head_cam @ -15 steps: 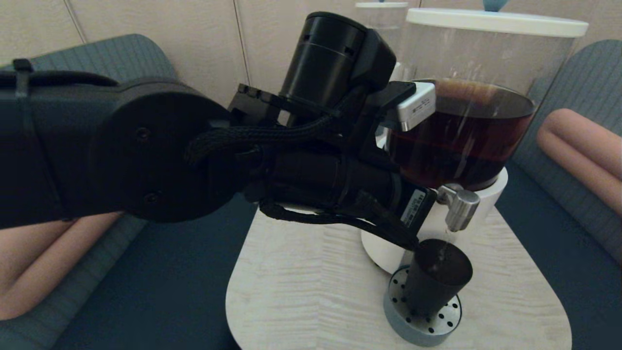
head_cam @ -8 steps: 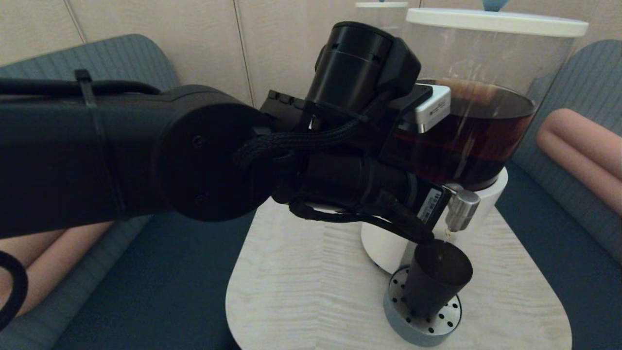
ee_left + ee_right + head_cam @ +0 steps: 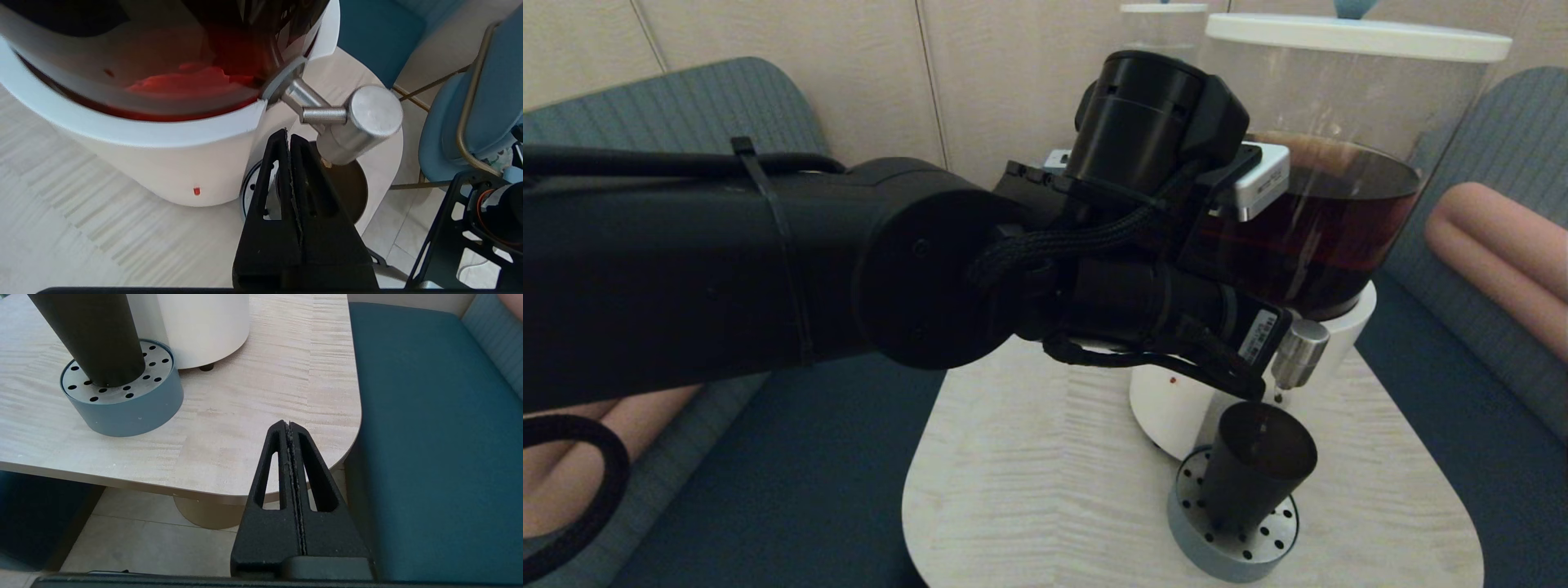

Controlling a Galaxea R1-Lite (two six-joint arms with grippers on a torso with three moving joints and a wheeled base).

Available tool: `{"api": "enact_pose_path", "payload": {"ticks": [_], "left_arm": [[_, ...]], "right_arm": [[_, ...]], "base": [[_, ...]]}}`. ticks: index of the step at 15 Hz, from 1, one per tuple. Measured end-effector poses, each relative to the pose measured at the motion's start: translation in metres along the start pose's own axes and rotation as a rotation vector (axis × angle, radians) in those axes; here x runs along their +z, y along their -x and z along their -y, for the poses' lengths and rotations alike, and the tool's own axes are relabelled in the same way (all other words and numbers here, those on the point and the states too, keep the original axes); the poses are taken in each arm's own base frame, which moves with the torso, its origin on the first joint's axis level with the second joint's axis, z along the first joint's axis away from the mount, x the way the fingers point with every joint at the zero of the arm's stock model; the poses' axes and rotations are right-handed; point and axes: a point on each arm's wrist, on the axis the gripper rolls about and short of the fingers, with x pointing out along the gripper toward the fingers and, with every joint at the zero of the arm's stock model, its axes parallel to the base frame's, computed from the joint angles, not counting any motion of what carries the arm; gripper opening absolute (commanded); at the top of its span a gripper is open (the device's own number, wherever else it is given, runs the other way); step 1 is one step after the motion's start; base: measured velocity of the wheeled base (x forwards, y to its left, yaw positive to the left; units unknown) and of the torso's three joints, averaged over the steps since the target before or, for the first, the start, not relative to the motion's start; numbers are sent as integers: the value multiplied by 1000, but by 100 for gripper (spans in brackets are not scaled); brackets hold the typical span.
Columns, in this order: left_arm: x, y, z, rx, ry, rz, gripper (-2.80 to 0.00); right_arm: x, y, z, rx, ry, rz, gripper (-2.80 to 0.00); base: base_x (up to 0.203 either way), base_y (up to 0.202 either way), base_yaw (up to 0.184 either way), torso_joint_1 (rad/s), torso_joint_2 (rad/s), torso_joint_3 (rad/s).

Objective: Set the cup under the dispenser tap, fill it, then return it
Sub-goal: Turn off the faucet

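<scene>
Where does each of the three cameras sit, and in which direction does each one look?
Head view: high, facing forward and down at the table; the left arm crosses it.
Left wrist view: behind the shut left gripper, looking at the dispenser tap above the cup.
Right wrist view: low beside the table, behind the shut right gripper.
All three share the cup on the drip tray.

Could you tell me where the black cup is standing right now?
The cup stands upright on the perforated grey drip tray, right of table centre in the head view, directly beneath the dispenser tap.
</scene>
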Motion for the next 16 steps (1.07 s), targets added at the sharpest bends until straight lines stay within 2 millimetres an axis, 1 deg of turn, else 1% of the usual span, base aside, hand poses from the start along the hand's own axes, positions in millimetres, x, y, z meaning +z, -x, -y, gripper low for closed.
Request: {"api": "enact_pose_path", "payload": {"ticks": [12,16], "left_arm": [[0,-7,-1,0,-1,1,-280],[4,-9,0,1,-4,11,-280]], "right_arm": [[0,0,0,0,0,0,-280],[0,0,0,0,0,0,-280]], "base": [[0,0,0,0,0,0],[0,0,0,0,0,0]]}}
